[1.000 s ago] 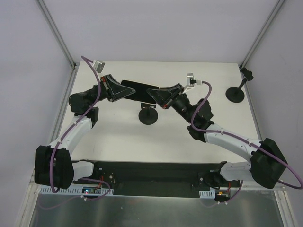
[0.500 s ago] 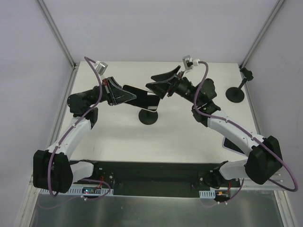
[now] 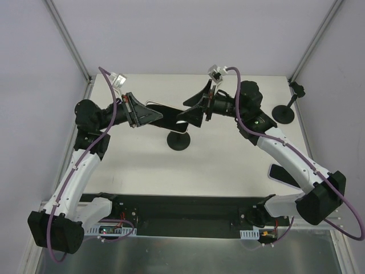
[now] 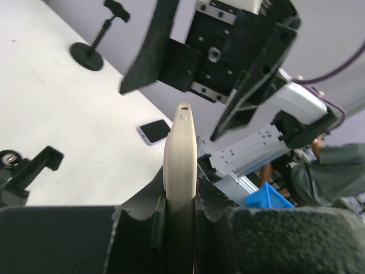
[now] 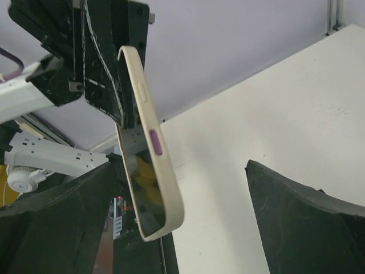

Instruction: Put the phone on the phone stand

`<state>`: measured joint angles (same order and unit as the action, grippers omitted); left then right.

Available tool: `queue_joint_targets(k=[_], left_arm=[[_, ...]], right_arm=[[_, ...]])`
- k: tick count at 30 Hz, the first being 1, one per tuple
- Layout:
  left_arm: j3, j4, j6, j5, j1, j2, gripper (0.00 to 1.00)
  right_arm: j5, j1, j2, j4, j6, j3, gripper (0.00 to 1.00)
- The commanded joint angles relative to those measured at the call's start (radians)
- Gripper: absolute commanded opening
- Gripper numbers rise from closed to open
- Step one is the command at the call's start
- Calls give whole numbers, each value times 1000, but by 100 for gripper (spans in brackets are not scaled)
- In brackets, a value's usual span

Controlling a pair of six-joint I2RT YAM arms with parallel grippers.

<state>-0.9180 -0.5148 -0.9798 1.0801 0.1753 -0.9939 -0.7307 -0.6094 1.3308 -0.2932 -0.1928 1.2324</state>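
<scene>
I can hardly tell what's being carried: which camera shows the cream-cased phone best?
The right wrist view: the cream-cased phone shows its rim, purple button and dark screen. The left wrist view sees it edge-on, clamped in the left gripper; the top view shows a small dark slab.

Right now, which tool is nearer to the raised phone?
Left. The left tool is clamped on one end of the phone. The right tool is open, straddling the phone's free end, apparently without touching it.

My left gripper (image 3: 155, 117) is clamped on the phone (image 4: 181, 149); my right gripper (image 3: 191, 110) faces it, jaws spread wide.
</scene>
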Motion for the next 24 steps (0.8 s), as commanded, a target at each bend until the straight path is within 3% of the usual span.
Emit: queue_joint_targets(k=[1, 5, 9, 14, 18, 21, 24], left_arm=[[-73, 163, 124, -121, -3, 61, 0], [-81, 205, 167, -117, -5, 84, 0], [-102, 208, 190, -66, -3, 78, 0], [-156, 206, 236, 96, 9, 21, 0], [-157, 210, 282, 130, 74, 11, 0], [-182, 238, 317, 147, 119, -17, 0], [-217, 272, 354, 144, 141, -34, 0]], right_arm=[[-50, -7, -38, 288, 180, 93, 100], [-39, -6, -42, 417, 250, 114, 100], [-114, -7, -33, 405, 242, 118, 97], [-153, -16, -15, 399, 247, 121, 97], [-213, -36, 2, 375, 234, 130, 99], [-243, -61, 11, 361, 237, 139, 90], [-266, -79, 22, 364, 243, 150, 73]])
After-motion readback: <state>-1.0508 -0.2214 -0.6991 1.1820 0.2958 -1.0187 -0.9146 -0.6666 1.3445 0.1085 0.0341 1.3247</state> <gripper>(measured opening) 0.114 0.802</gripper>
